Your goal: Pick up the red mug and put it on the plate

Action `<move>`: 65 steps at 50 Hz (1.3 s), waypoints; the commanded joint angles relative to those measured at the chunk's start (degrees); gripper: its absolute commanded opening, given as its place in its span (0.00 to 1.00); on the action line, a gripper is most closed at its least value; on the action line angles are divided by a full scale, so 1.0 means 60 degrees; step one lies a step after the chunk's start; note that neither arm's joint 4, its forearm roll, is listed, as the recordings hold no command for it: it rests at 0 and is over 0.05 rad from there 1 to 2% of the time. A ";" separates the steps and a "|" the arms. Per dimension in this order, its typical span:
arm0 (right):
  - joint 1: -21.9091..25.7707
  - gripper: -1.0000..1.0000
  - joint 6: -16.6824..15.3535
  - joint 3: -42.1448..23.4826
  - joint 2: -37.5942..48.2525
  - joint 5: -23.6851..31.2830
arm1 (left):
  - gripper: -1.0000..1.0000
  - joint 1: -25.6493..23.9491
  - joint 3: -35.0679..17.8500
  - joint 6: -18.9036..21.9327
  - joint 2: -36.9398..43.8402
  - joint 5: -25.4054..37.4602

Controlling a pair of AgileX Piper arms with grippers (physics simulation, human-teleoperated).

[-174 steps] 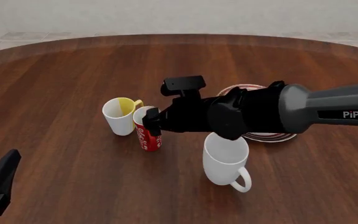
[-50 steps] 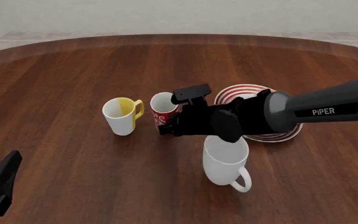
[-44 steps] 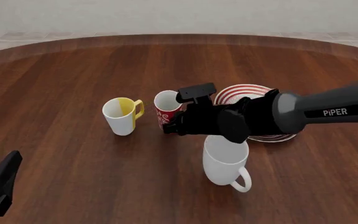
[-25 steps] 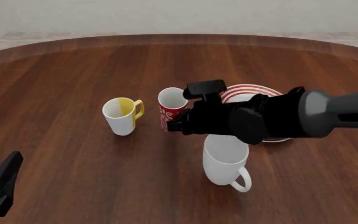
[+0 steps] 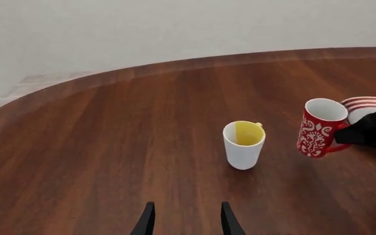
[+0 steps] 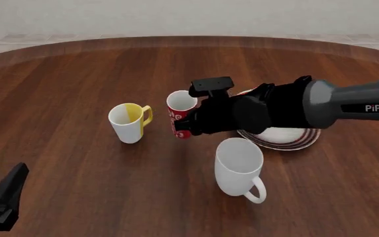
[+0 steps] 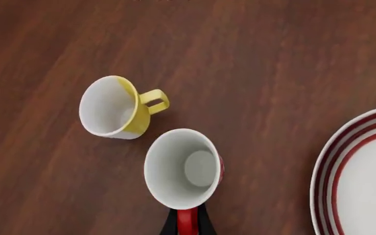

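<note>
1. We have the red mug (image 6: 180, 116) pinched by its handle in the right gripper (image 7: 186, 221), lifted clear of the table (image 6: 64, 84) and tilted slightly; the grasp is done.
2. Carrying and setting down remain: the plate (image 6: 308, 136) lies beside the gripper, under the arm, bare.
3. The left gripper (image 5: 184, 223) hangs apart from everything, fingers spread, holding nothing.
4. The mug is narrow, glossy, white inside, swirl-patterned; the plate is flat, round, red-ringed. The white-and-yellow mug (image 6: 130, 122) stands just beyond the red one, away from the plate.
</note>
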 commanded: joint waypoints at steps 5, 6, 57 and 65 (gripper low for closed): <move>-0.0570 0.00 -0.0625 -0.1044 -0.0095 0.1090 | 1.00 -0.0011 0.0161 0.0002 0.0000 -0.0107; -0.0744 0.00 -0.0738 -0.1157 -0.0166 0.1211 | 1.00 -0.0023 0.0162 -0.0003 0.0000 -0.0113; -0.2509 0.00 -0.0999 -0.1856 -0.2665 0.2782 | 1.00 -0.0074 0.0156 0.0071 0.0001 -0.0305; -0.2638 0.00 -0.0864 -0.1346 -0.3107 0.2643 | 1.00 -0.0090 0.0157 0.0063 0.0001 -0.0297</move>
